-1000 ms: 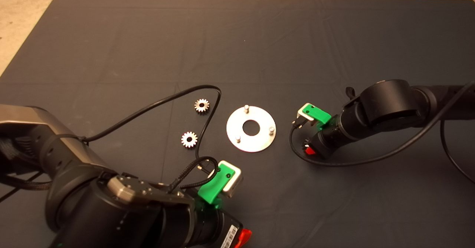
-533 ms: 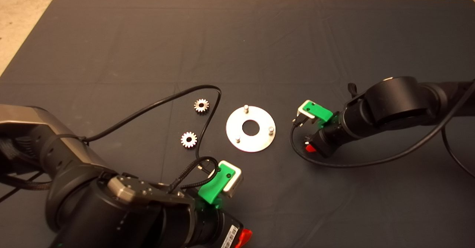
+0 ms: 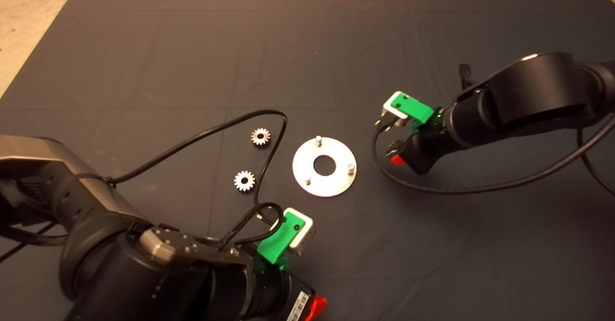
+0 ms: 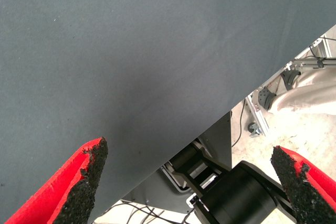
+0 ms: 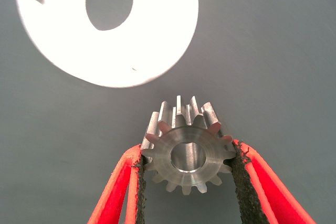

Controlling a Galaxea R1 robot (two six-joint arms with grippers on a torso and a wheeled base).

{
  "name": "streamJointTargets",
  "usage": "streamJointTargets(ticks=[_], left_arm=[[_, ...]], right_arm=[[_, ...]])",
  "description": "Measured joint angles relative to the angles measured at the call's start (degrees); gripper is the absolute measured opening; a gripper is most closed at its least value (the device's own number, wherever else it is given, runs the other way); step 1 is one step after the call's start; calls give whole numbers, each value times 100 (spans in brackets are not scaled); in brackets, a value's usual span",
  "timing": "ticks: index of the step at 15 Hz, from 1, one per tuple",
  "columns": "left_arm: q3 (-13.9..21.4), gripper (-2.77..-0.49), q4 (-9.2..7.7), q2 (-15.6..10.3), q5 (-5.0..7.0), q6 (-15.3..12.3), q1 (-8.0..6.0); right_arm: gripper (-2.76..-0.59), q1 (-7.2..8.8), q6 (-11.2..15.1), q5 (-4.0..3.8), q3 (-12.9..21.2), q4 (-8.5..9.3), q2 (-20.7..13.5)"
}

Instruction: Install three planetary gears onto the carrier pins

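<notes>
Mid-mat lies the round silver plate (image 3: 325, 167) with its three carrier pins (image 3: 318, 140) standing upright, all bare. Two planetary gears (image 3: 260, 137) (image 3: 245, 181) rest flat on the mat to its left. A third gear (image 5: 187, 148) is clamped between the red fingers of my right gripper (image 5: 187, 158), which hangs above the mat just right of the plate (image 5: 107, 24); in the head view that gripper (image 3: 395, 155) is mostly hidden under its wrist. My left gripper (image 4: 191, 182) stands open and empty at the mat's near edge, seen in the head view only as a red fingertip (image 3: 318, 306).
A black cable (image 3: 230, 124) from the left arm loops over the mat between the two loose gears and the plate. The right arm's cable (image 3: 432, 189) curves across the mat right of the plate. Beyond the mat's near edge the left wrist view shows floor and frame parts (image 4: 294, 82).
My right gripper has risen off the mat with the gear in its fingers and moved toward the far side. The left arm, plate and two loose gears have not moved.
</notes>
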Motion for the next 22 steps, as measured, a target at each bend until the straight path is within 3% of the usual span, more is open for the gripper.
streamJointTargets(ticks=[2,5,13,16,19,22], left_arm=[[0,-104,2,0,2,0,0],[0,-104,5,6,0,0,0],[0,-104,11,2,2,-1,0],[0,-104,13,17,-2,0,0],[0,-104,17,15,0,0,0],[0,-104,20,15,0,0,0]], right_arm=[[-244,13,16,51,-42,-1,303],[-243,2,16,57,-244,-1,554],[-244,-11,9,-17,-557,44,832],[-243,-130,-20,-28,-802,74,984],[-244,-188,-108,-59,-910,211,1069],[-244,-188,-182,-152,-959,344,1102]])
